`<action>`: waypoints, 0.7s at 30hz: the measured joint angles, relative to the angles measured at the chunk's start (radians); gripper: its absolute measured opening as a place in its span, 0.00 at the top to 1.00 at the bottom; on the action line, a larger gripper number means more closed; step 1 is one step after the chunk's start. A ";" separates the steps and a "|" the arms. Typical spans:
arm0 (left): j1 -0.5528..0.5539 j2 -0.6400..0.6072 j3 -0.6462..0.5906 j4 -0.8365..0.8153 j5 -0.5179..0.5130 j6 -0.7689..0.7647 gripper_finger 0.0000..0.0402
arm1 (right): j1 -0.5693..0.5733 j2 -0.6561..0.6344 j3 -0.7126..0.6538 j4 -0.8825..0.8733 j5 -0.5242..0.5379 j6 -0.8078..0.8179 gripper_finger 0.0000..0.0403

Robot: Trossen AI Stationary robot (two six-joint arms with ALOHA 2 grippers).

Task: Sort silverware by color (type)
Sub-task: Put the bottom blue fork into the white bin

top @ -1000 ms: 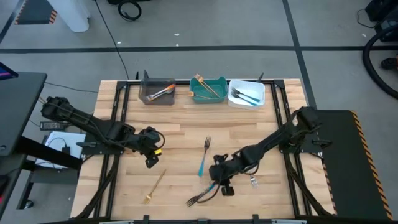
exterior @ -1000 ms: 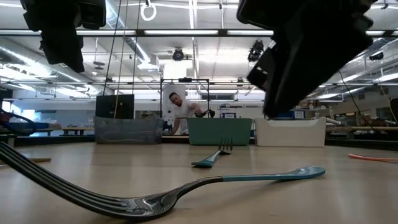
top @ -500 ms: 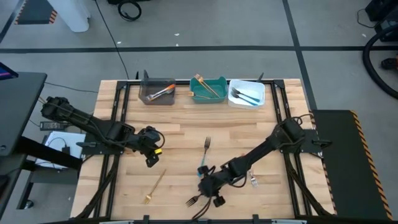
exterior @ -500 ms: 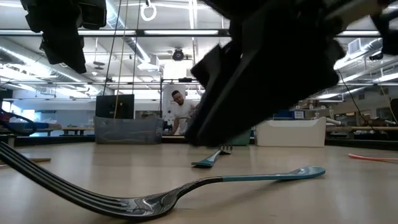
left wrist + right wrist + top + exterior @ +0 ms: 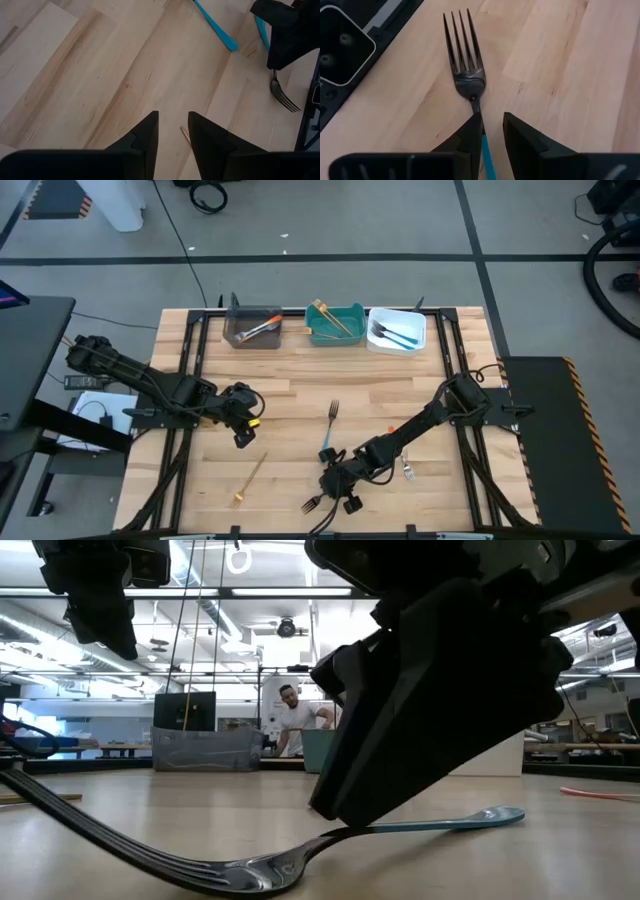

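Observation:
A fork with dark tines and a blue handle (image 5: 318, 500) lies flat near the table's near edge. My right gripper (image 5: 335, 485) is low over it and open, one finger on either side of the fork's neck (image 5: 476, 105), with the tines (image 5: 464, 47) ahead. A second blue-handled fork (image 5: 328, 432) lies mid-table, a gold fork (image 5: 250, 478) to the near left, and a small silvery fork (image 5: 408, 470) by the right arm. My left gripper (image 5: 242, 438) hovers open above bare wood at the left (image 5: 172, 117). My right gripper (image 5: 490, 120) comes from above, slanting along the fork, and straddles it where the neck meets the blue handle (image 5: 484, 145). One fingertip (image 5: 474, 125) stands right against the handle; whether it touches I cannot tell. The fork lies flat on the table (image 5: 250, 868).
Three bins stand along the far edge: a grey one (image 5: 236, 332) with orange-handled pieces, a teal one (image 5: 352, 313) with gold ones, a white one (image 5: 418, 332) with blue ones. Black rails run down both table sides. A person stands in the room beyond (image 5: 290, 720).
My right gripper has moved toward the table's near-left, from beside the fork's handle end to over its neck, and has come down until its fingers stand around the fork. The fork itself lies where it lay.

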 joint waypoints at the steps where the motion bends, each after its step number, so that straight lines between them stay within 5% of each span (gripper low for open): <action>1: 0.000 0.000 0.000 -0.001 0.000 0.000 0.72 | 0.000 0.000 0.000 0.001 0.000 0.011 0.78; 13: 0.000 0.000 0.000 -0.009 -0.016 0.002 0.72 | 0.006 -0.021 -0.002 -0.015 -0.073 0.059 0.82; 21: 0.000 0.000 0.000 -0.007 -0.026 0.003 0.72 | 0.012 -0.020 0.000 -0.063 0.028 0.016 0.82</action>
